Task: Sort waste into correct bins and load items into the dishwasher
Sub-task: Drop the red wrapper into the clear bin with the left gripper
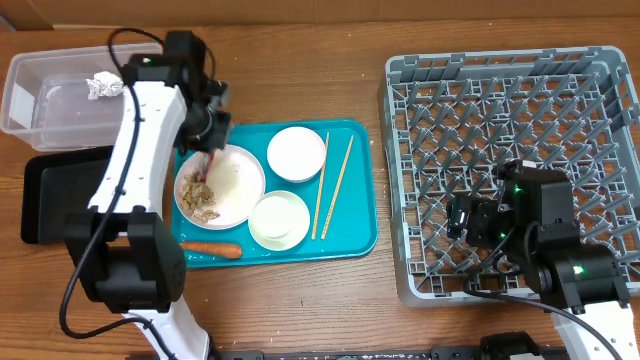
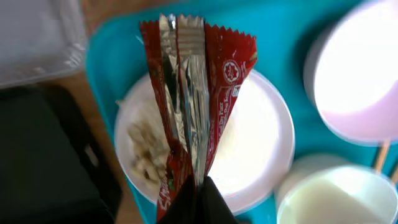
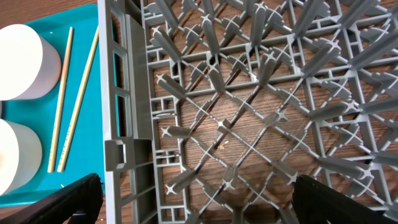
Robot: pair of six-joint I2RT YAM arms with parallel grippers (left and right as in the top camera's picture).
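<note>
My left gripper (image 1: 212,152) is shut on the red snack wrapper (image 2: 198,99) and holds it above the white plate (image 1: 232,186), which carries pale food crumbs (image 1: 200,195). The plate (image 2: 255,149) and crumbs (image 2: 146,155) also show in the left wrist view. Two white bowls (image 1: 296,153) (image 1: 279,219), two chopsticks (image 1: 333,185) and an orange carrot (image 1: 211,249) lie on the teal tray (image 1: 356,232). Crumpled paper (image 1: 103,86) lies in the clear tub (image 1: 40,100). The black tray (image 1: 55,195) is below the tub. My right gripper (image 3: 193,199) is open over the grey dish rack (image 1: 420,75).
The teal tray sits between the two bins on the left and the rack on the right. The rack's left wall (image 3: 127,93) stands next to the tray, with the chopsticks (image 3: 69,102) and bowls (image 3: 22,62) beyond it. Bare wooden table runs along the back.
</note>
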